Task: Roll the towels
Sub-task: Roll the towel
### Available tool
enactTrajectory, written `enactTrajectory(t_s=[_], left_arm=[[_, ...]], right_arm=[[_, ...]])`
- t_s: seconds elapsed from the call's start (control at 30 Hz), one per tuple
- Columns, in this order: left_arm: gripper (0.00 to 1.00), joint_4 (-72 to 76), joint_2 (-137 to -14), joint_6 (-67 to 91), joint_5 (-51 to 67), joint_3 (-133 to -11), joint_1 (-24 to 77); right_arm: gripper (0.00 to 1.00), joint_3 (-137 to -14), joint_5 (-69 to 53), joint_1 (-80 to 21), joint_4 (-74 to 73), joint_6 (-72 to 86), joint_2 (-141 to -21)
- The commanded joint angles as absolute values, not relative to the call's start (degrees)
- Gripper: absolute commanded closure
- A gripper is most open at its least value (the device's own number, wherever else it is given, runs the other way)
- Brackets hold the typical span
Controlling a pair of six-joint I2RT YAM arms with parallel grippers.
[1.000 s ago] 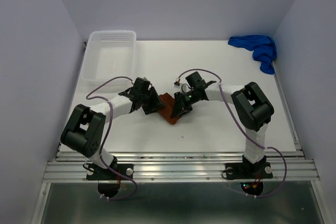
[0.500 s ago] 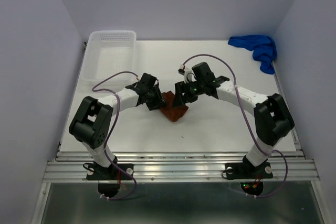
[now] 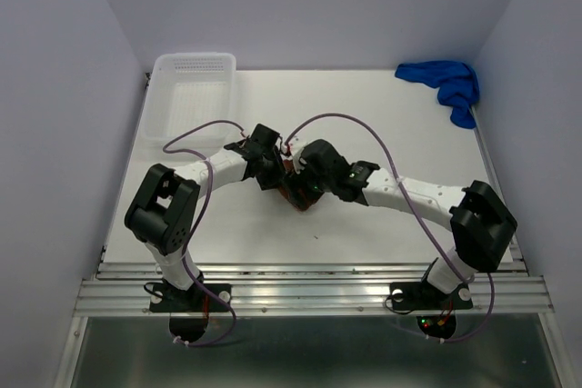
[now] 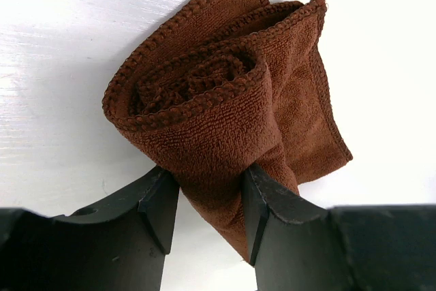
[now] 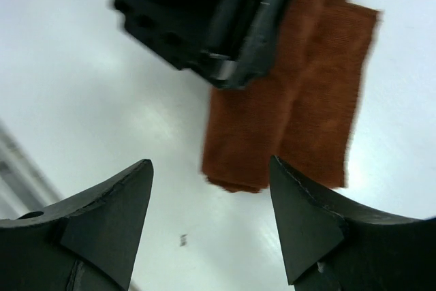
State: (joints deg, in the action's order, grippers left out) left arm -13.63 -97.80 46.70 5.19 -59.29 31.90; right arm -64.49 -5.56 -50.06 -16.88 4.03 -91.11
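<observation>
While you look down from above, both arms reach from the lower edge of the frame and meet just left of centre on the white tabletop. Your left tool is clamped on the small rust-brown cloth towel. In its wrist view the two black fingers pinch the lower part of the roll from either side, and the cloth bulges between them. That towel is rolled into a loose spiral. Its stitched edge curls inward at the open end near the upper middle of the frame, and a flat tail of cloth trails to the right. It lies on the tabletop.

Your right tool hangs over the same towel with its jaws spread wide and nothing between them. In its wrist view the towel sits in the upper right, with the left tool's black body across its upper part.

Farther back, the white perforated plastic basket stands in the upper left of the overhead frame, well apart from the tools. The bright royal-blue cloth towel lies crumpled in the upper right, at the far corner of the tabletop, well apart from both tools.
</observation>
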Motion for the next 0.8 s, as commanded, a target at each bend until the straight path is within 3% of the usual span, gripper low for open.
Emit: enactTrajectory(t_s=[0.0, 0.57, 0.77], left_arm=[[0.52, -19.9, -99.1, 46.7, 2.3, -59.6, 32.5], [0.52, -20.6, -99.8, 47.1, 4.2, -60.1, 32.5], [0.52, -20.7, -100.0, 46.6, 4.5, -60.7, 32.5]], right_arm=[[0.27, -61.6, 4.0, -53.8, -9.3, -2.1, -90.4], [0.27, -57.5, 17.0, -59.2, -5.9, -5.5, -97.3], [0.34, -56.3, 26.5, -59.8, -5.9, -4.0, -101.2]])
